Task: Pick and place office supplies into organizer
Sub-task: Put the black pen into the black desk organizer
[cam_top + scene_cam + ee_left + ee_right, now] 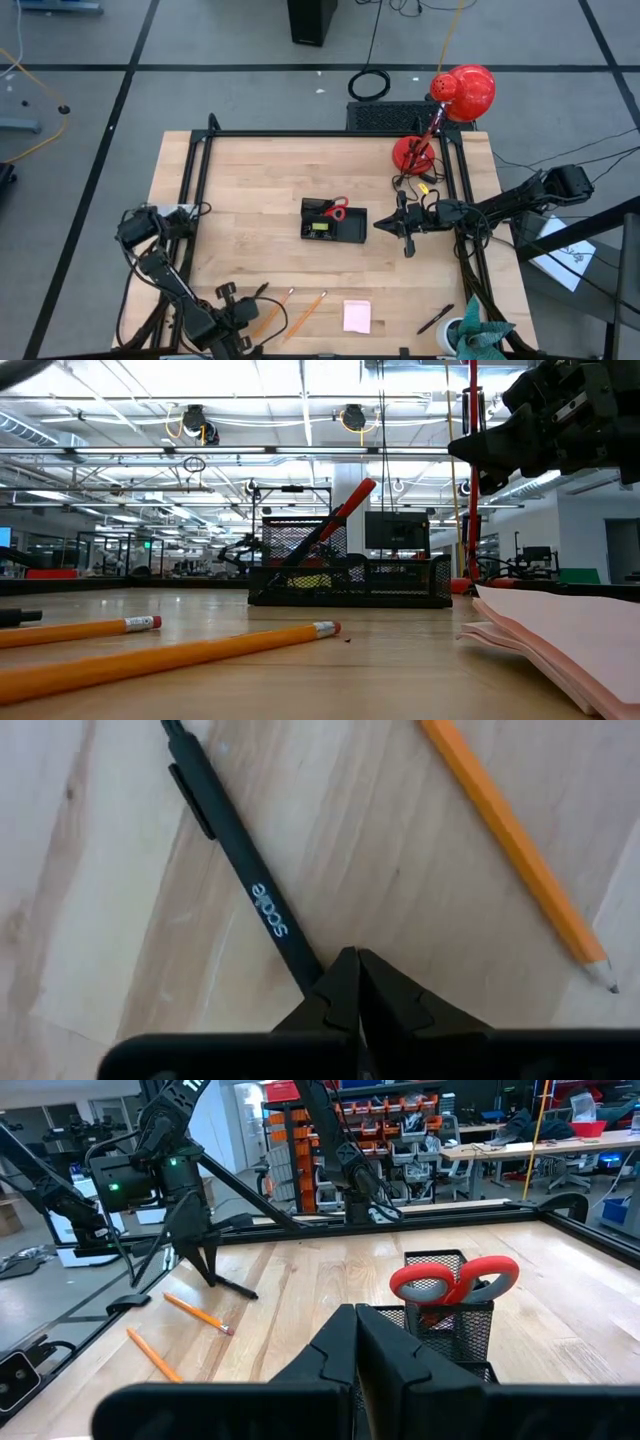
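The black pen (245, 885) lies flat on the wooden surface (260, 180) at about seven o'clock, near the front edge, and my left pincer (350, 965) is on top of its near end. My two fingers are pressed together there with no gap between them; the pen's barrel runs out from under their tips, and they do not pinch it yet. One orange pencil (515, 845) lies just beside the pen, apart from it, its sharpened point toward my wrist.

I judge the step in hand to be the pick of this pen. The next move calls for opening my fingers and setting them around the barrel, then closing them for a straight lift without dragging the pencil along, and a carry toward the centre.

The black mesh organizer (334, 222) stands at the middle of the surface, with the red-handled scissors (455, 1280) already upright in its taller section. My right pincer (405, 226) hangs just off the organizer's three o'clock side, fingers closed on nothing, waiting.

Not yet placed: a second pencil (310, 307) and the pale pink sticky-note pad (357, 316) at six o'clock, and another dark pen (436, 319) at five o'clock. The red desk lamp (445, 115) stands at one o'clock, outside the job.
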`<state>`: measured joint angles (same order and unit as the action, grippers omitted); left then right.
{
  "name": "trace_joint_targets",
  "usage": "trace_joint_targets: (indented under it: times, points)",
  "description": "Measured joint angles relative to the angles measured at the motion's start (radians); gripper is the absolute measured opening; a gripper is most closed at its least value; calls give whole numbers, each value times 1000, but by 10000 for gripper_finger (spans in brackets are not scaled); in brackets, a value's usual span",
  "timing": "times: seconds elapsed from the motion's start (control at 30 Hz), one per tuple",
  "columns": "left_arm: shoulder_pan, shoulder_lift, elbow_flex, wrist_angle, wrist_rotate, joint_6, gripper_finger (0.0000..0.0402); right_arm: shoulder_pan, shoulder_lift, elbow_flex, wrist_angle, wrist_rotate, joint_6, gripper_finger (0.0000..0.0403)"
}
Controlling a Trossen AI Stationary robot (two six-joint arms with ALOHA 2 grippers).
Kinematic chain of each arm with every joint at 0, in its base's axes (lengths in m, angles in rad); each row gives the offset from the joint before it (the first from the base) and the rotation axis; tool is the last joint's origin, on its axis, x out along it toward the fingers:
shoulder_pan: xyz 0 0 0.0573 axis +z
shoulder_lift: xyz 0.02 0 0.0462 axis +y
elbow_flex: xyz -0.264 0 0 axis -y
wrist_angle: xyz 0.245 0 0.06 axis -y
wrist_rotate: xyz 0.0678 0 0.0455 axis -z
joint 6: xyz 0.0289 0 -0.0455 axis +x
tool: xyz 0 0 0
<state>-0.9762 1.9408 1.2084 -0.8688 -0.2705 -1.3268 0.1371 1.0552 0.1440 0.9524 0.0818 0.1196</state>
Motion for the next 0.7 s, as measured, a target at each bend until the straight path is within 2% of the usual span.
trace_joint_targets:
  times: [0.13,0.33,0.6,0.7]
  points:
    - [31,-1,42,-16,-72,68,5,0,0,0,0,0,0,4]
    - [100,-4,89,-6,-76,41,14,0,0,0,7,0,0,4]
    - [178,-5,91,-86,41,-14,18,0,0,0,5,0,10,4]
    - [189,-5,91,-111,78,-7,35,0,0,0,5,0,8,4]
